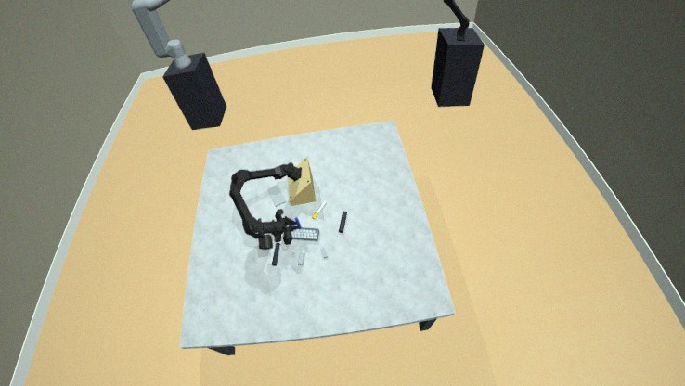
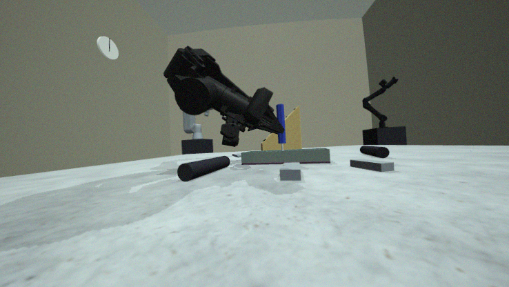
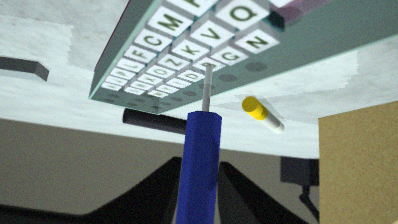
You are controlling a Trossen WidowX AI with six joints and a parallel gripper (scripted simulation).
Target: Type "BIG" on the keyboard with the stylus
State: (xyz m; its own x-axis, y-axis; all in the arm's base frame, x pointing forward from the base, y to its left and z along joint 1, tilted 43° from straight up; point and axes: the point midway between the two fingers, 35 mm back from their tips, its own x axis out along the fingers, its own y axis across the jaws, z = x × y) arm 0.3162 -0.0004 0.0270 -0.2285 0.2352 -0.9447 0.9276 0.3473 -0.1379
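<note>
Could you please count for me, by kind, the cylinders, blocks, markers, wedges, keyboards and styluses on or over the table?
Black cylinders: 2
Grey blocks: 2
Yellow-and-white marker: 1
Tan wedge: 1
Keyboard: 1
Blue stylus: 1
Total: 8

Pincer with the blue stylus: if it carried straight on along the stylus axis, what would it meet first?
The keyboard. The pincer holds the blue stylus with its thin tip already at a key beside G; the label looks hidden, so likely B.

A marbled table (image 1: 364,288) carries a keyboard (image 1: 305,235), wedge (image 1: 303,189), cylinders and blocks.
</note>
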